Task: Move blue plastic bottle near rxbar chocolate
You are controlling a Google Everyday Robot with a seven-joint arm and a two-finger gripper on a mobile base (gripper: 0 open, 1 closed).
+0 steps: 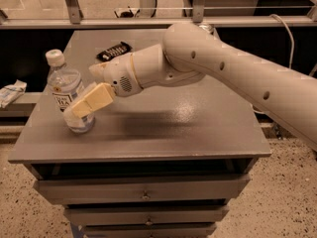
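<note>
The end effector (77,113) is low down at the near left side of the tabletop (188,123). It is pressed up against the bottom part of the blue plastic bottle (62,86). I cannot tell if it is gripping the bottle or only touching it. The bottle stands up straight on the tabletop, cap on top, near the left edge.

The rxbar chocolate (114,51) lies flat farther back on the tabletop, apart from the bottle. So I think the job is only at its start. The bottle has to be held tight and then carried back to sit beside the bar.

The big pale arm (208,63) reaches across from the right, and its thick wrist hangs close to the bar. The bottle could tip if it gets pushed. A crumpled white thing (12,90) sits off to the left, lower than the tabletop. Drawers (143,187) are under the tabletop.
</note>
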